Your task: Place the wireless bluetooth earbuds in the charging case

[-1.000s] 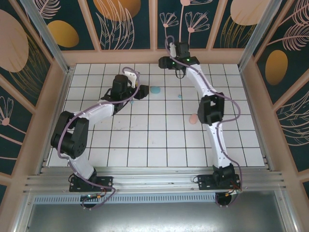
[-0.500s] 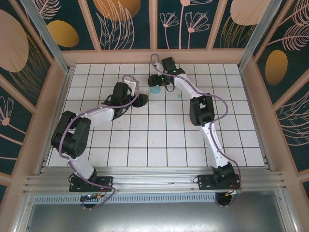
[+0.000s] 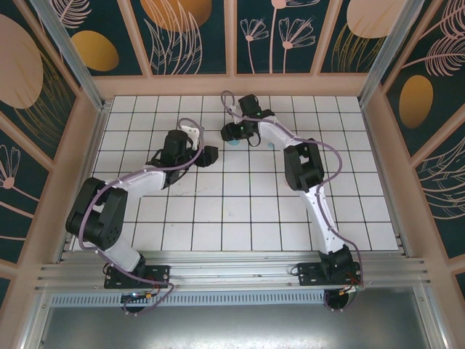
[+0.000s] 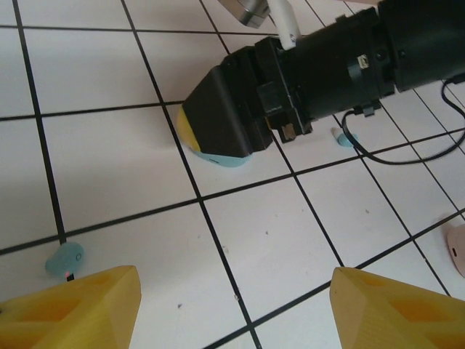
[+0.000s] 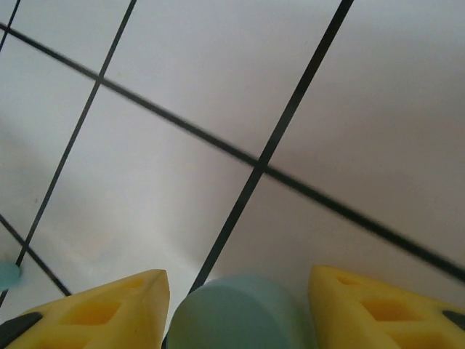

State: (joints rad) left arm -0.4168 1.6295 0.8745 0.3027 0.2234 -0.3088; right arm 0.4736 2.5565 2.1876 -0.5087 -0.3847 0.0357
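**Right gripper astride the teal case, both teal earbuds on the tiles**

The left gripper (image 4: 234,291) is the nearer one. Its two yellow fingers (image 4: 80,309) stand wide apart, with nothing between them except the bare white tiled table (image 4: 109,167), so this gripper is released. Just in front of its left finger lies one teal earbud (image 4: 65,259), flat on a tile close to a crossing of two black lines. The finger does not touch it.

Farther away, near the middle of the table's far half, the right gripper (image 5: 238,280) is low over the tiles. It points toward the left gripper, and the two are near but apart. The teal charging case (image 5: 236,316) sits on the table between the right gripper's yellow fingers. In the right wrist view both fingers come very close to the case's sides. I cannot tell if they already press it or only stand around it.

Beyond the black body of the right gripper, a second teal earbud (image 4: 343,138) lies on a tile beside a thin black cable, apart from the case. Both teal earbuds are outside the case.

At the right edge of the left wrist view a pink object (image 4: 456,249) is cut off, and I cannot tell what it is.
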